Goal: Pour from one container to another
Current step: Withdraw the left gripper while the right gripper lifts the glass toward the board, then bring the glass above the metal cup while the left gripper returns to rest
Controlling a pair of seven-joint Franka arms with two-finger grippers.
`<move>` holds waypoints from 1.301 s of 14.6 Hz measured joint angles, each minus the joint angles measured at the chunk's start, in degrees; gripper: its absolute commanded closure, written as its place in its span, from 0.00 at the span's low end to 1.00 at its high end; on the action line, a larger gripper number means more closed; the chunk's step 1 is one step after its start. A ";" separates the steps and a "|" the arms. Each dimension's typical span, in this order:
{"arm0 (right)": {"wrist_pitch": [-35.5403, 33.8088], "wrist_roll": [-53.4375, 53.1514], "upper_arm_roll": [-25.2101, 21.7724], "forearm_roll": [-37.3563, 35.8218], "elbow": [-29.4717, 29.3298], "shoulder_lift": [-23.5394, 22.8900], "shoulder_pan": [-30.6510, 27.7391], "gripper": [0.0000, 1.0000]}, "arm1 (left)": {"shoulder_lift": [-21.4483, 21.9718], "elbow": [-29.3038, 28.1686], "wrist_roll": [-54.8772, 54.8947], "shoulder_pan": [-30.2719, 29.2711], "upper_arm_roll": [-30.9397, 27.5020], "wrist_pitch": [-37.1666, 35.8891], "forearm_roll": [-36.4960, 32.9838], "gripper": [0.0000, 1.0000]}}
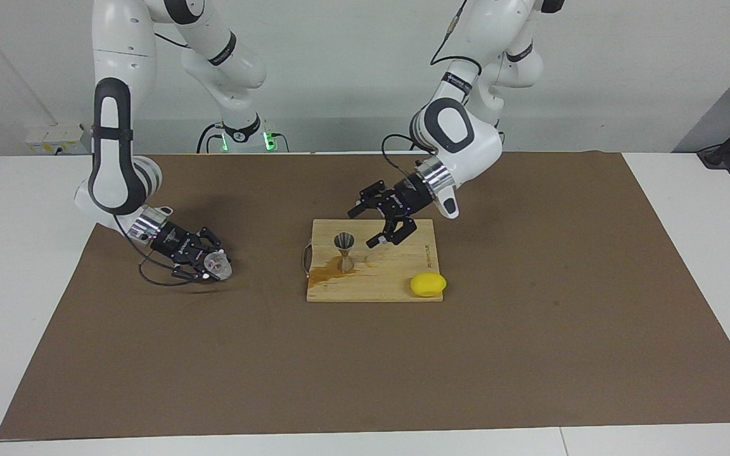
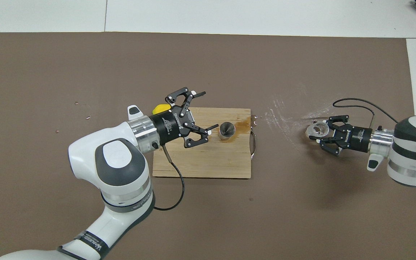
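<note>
Left gripper hangs over the far edge of the light wooden cutting board, jaws spread, holding nothing, just beside the upright hourglass-shaped metal jigger on the board. Toward the right arm's end, right gripper pinches the small clear faceted glass cup, tipped on its side low over the brown mat. Brown puddle at the jigger's base, yellow lemon on the board's corner farthest from the robots; pour looks done but messy, glass not yet set down.

Bright, even overhead light; soft faint shadows under arms on brown mat; both views sharp.
</note>
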State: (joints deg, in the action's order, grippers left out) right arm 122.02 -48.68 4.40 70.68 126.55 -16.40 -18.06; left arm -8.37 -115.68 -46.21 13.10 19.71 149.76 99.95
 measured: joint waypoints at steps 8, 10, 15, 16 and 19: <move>9.20 -15.23 0.43 -0.09 -0.44 7.94 16.04 1.00 | 2.41 5.53 -0.48 -15.16 -0.47 -7.95 -46.22 0.00; 11.59 -18.02 0.46 -0.12 -0.64 8.67 19.68 1.00 | 2.45 7.89 -0.47 -17.11 -0.48 -9.37 -56.21 0.00; 15.99 -21.79 0.46 -0.13 -1.70 8.92 25.25 1.00 | 3.65 12.29 -0.51 -19.28 -0.75 -14.60 -84.23 0.00; 16.77 -21.82 0.45 -0.13 -1.76 8.92 26.11 1.00 | 4.28 13.05 -0.31 -19.88 -0.91 -17.40 -89.04 0.00; 19.30 -21.95 0.45 -0.13 -1.80 8.92 28.69 1.00 | 6.59 14.37 7.94 -21.60 -1.40 -27.18 -94.45 0.00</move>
State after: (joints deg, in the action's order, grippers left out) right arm 141.32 -70.64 4.85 70.56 124.75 -7.48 10.63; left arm -1.78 -101.31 -38.27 -8.51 18.32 122.58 5.50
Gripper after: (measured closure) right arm 0.493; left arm 0.000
